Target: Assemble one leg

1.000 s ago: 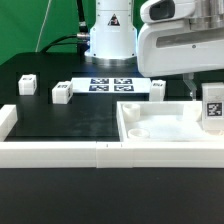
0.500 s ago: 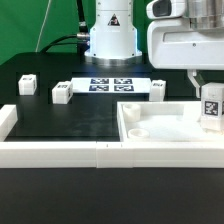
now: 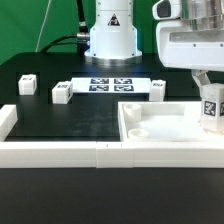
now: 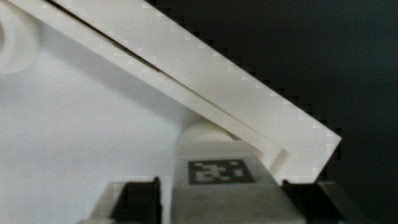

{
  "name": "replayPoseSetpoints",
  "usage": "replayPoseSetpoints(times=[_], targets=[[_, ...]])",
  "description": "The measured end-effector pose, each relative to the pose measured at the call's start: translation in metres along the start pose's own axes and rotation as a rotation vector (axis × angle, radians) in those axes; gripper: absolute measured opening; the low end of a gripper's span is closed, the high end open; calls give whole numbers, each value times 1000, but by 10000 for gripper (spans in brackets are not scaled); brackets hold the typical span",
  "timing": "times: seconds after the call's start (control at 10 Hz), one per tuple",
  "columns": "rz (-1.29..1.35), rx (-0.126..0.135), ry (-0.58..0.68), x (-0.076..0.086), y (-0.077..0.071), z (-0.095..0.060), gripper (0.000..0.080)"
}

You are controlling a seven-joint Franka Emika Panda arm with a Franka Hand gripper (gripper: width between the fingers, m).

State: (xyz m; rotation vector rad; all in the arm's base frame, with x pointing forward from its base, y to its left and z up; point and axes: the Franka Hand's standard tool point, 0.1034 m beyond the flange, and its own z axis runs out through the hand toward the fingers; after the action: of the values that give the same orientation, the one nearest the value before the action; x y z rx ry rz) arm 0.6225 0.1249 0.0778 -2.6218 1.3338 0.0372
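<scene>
My gripper [image 3: 210,98] is at the exterior view's right, over the near right corner of the large white panel [image 3: 160,127]. It is shut on a small white leg [image 3: 210,106] with a black-and-white tag, held slightly tilted on the panel. In the wrist view the leg [image 4: 217,170] sits between my two dark fingers [image 4: 139,200], with the gripper [image 4: 221,203] closed against its sides. Three more legs lie on the black table: one at the left [image 3: 27,84], one beside it [image 3: 62,93], and one near the panel [image 3: 158,89].
The marker board [image 3: 110,84] lies flat in front of the robot base [image 3: 110,35]. A white rail [image 3: 60,152] runs across the table, well back from its front edge, with a raised end at the left [image 3: 6,122].
My gripper body has shifted toward the exterior view's right while the held leg has stayed nearly in place and has now turned about its upright axis. The other legs have not moved.
</scene>
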Motion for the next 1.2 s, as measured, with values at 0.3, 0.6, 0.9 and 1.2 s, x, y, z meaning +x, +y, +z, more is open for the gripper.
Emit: replayPoseSetpoints(times=[0.3, 0.6, 0.9, 1.2], targets=[[-324, -2, -1, 2, 2, 1, 624], [-725, -34, 12, 0, 3, 4, 645], [-1087, -94, 32, -7, 1, 7, 649], [-1333, -100, 27, -6, 0, 7, 649]])
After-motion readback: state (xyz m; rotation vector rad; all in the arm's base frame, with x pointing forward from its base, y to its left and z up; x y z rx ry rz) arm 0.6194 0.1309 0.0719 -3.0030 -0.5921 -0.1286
